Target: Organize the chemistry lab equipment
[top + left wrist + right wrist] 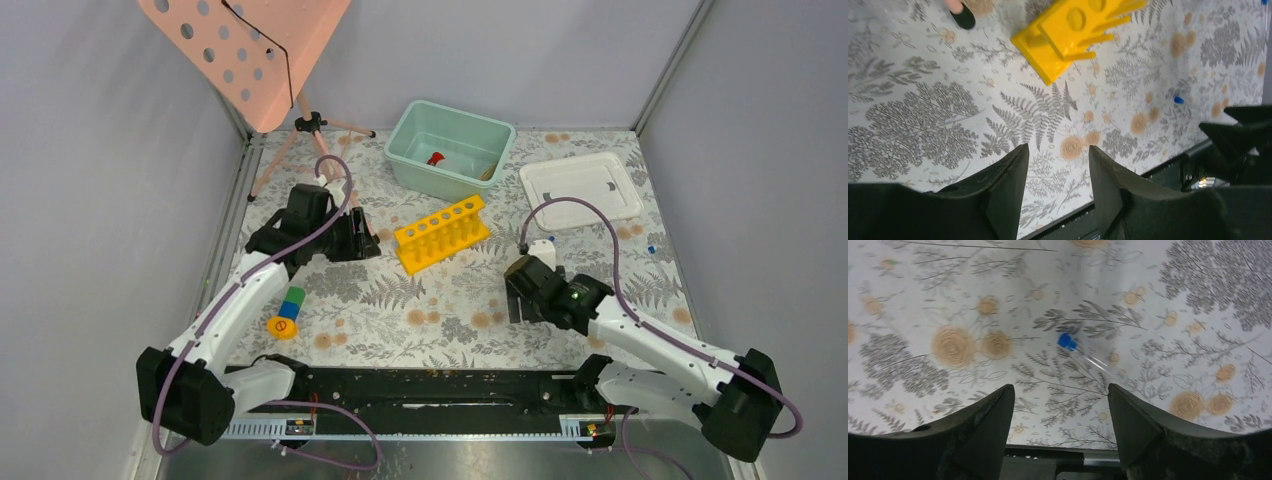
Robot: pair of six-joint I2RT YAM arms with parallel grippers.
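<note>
The yellow test-tube rack (441,233) stands mid-table and shows at the top of the left wrist view (1073,30). My left gripper (365,240) is open and empty just left of the rack (1058,150). My right gripper (515,300) is open and empty, low over the mat (1060,390). A clear blue-capped tube (1067,341) lies on the mat just beyond its fingertips, apart from them. It is also a blue dot in the left wrist view (1178,100). Another blue-capped tube (651,249) lies at the right. A red-capped item (436,158) lies in the teal bin (405,130); its body is hard to make out.
A white lid (580,187) lies right of the bin. The pink perforated stand (250,50) on its tripod is at the back left. A green-blue block stack (291,303) and a yellow piece (283,327) sit by the left arm. Grey walls enclose the table.
</note>
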